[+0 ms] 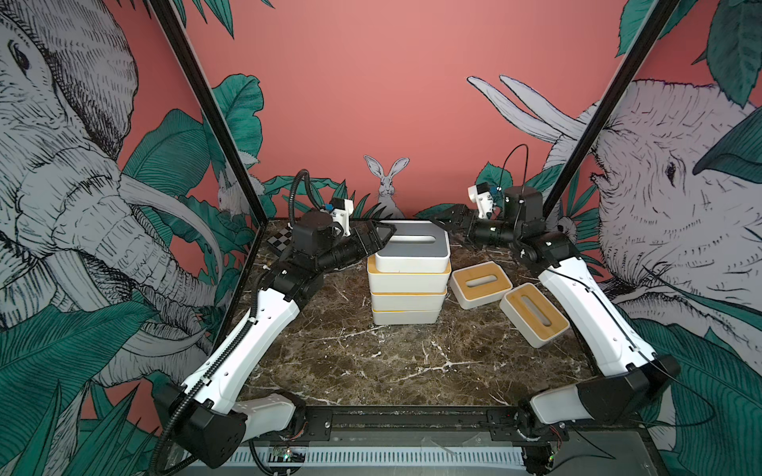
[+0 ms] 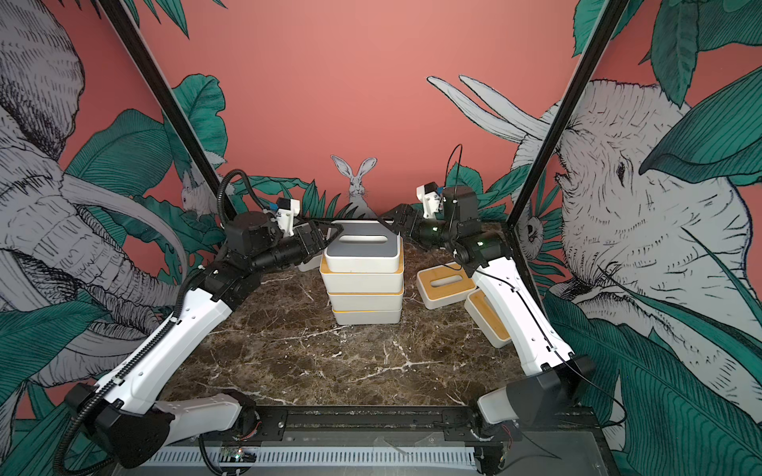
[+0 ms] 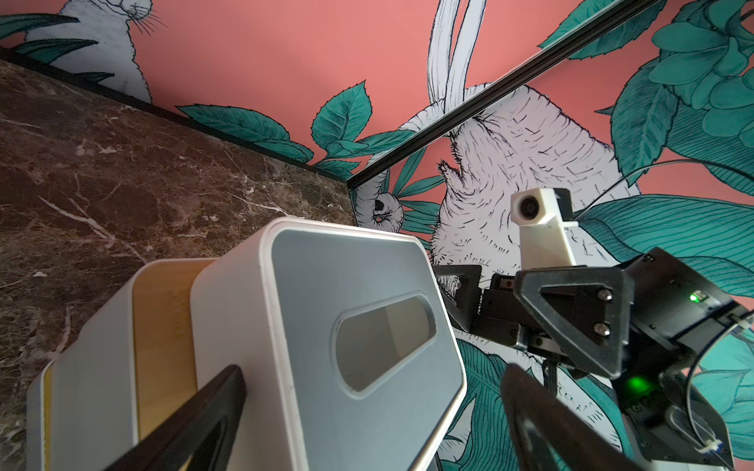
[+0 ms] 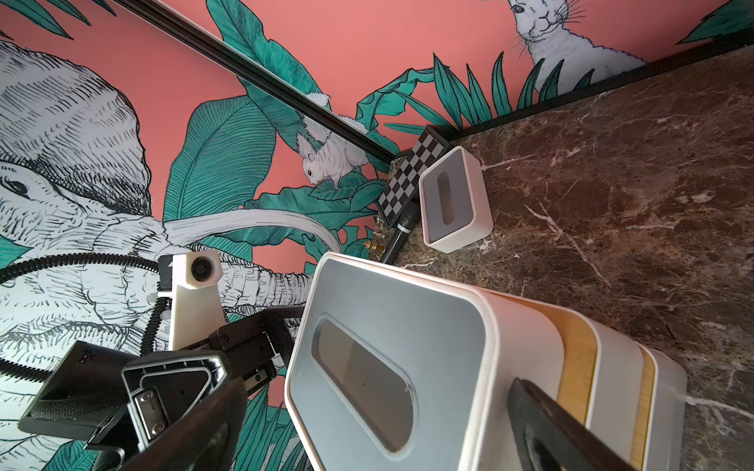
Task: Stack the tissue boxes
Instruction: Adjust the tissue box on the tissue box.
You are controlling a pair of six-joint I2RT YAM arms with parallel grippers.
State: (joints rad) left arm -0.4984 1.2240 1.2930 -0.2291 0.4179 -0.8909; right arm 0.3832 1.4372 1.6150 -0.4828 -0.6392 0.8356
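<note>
Closest to the lens, at 6 o'clock: slotted white cable duct (image 1: 371, 456) and black frame rail (image 1: 408, 420), arm bases mounted at either end. Beyond them, dark brown marble tabletop (image 1: 371, 362) with white veins.

Just past centre toward 12 o'clock, stack (image 1: 408, 288) of four white-walled tissue boxes. From the bottom up: yellow-lidded tissue box (image 1: 406, 316), lower bamboo-lidded tissue box (image 1: 408, 300), upper bamboo-lidded tissue box (image 1: 408, 281), then top grey-lidded tissue box (image 1: 412, 247), oval slot facing up, seated slightly off square.

Left gripper (image 1: 380, 239) at the 9 o'clock end of that top box and level with it, jaws spread wide. Through the left wrist camera, box end lying between the two black fingers (image 3: 204, 412): one finger alongside a long wall, contact impossible to judge; the opposite finger clearly apart, wallpaper showing in the gap. Not clamped.

Right gripper (image 1: 449, 222) at the 3 o'clock end of the same box, jaws equally wide. Through the right wrist camera, one finger (image 4: 542, 420) across a long wall, the other well off the box with open space between. Not clamped either.

First loose bamboo-lidded tissue box (image 1: 480, 284) on the marble at 3 o'clock of the stack, just beside it. Second loose bamboo-lidded tissue box (image 1: 534, 315) at 4 o'clock, turned diagonally, near the first, close under the right forearm.

Far grey-lidded tissue box (image 4: 461, 195) in the 10 o'clock corner, just beside a checkerboard case (image 1: 278, 241), mostly hidden behind the left arm in both top views.
</note>
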